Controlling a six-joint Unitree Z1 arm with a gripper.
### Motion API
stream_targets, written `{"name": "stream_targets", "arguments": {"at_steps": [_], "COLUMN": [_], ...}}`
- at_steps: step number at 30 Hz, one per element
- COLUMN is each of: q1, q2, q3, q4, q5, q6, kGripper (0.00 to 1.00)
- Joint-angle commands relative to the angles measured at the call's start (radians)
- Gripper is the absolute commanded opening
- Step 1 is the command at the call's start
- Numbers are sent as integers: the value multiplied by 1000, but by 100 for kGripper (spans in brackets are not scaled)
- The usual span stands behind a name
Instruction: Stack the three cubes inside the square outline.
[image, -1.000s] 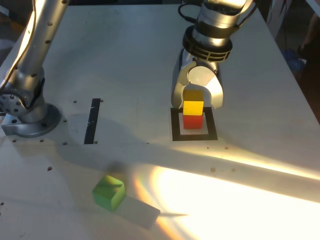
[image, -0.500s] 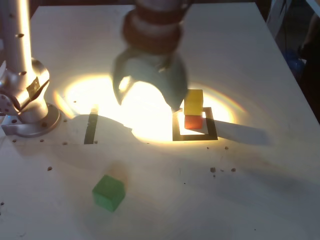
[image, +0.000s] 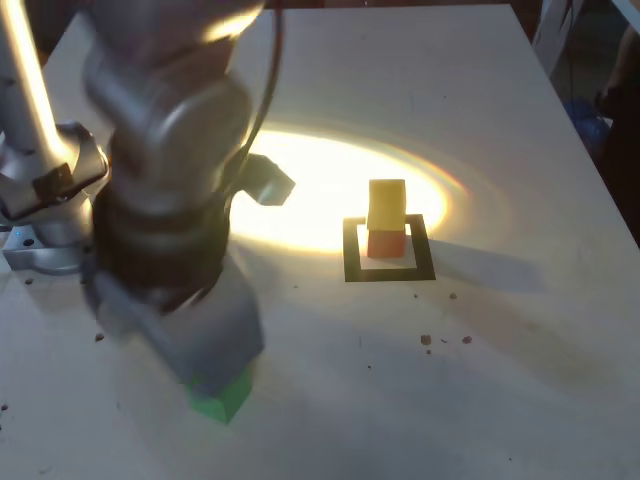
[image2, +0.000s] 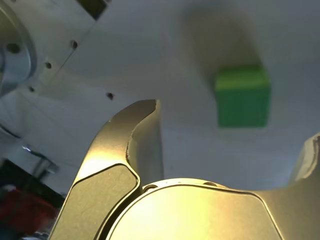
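Note:
The yellow cube (image: 386, 204) stands on the red cube (image: 385, 241) inside the black tape square outline (image: 388, 270) at the exterior view's centre right. The green cube (image: 222, 399) lies alone near the front of the table, mostly covered by my gripper (image: 205, 350), which hangs just above it. In the wrist view the green cube (image2: 242, 96) shows beyond my open gripper (image2: 235, 122), apart from both fingers (image2: 142, 135), with nothing held between them.
The arm's base (image: 45, 215) stands at the exterior view's left edge. A bright patch of light lies on the white table (image: 500, 380) behind the stack. Small specks (image: 440, 340) dot the table in front of the outline.
My gripper has swung away from the stacked yellow and red cubes toward the exterior view's lower left and now hovers over the green cube. The stack has stayed in place.

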Motion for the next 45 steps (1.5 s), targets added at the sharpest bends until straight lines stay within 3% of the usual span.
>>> {"name": "stream_targets", "arguments": {"at_steps": [1, 6, 12, 17, 22, 26, 45], "q1": [-20, -28, 2, 47, 63, 63, 60], "q2": [60, 130, 182, 186, 183, 188, 221], "q3": [-19, -23, -34, -27, -30, -44, -58], "q4": [-20, -37, -52, -39, -42, -47, -77], "q5": [-12, -21, -3, 14, 29, 19, -26], "q6": [-31, -87, -132, -138, -135, -134, -93], "kGripper": [98, 94, 87, 71, 49, 38, 34]}}
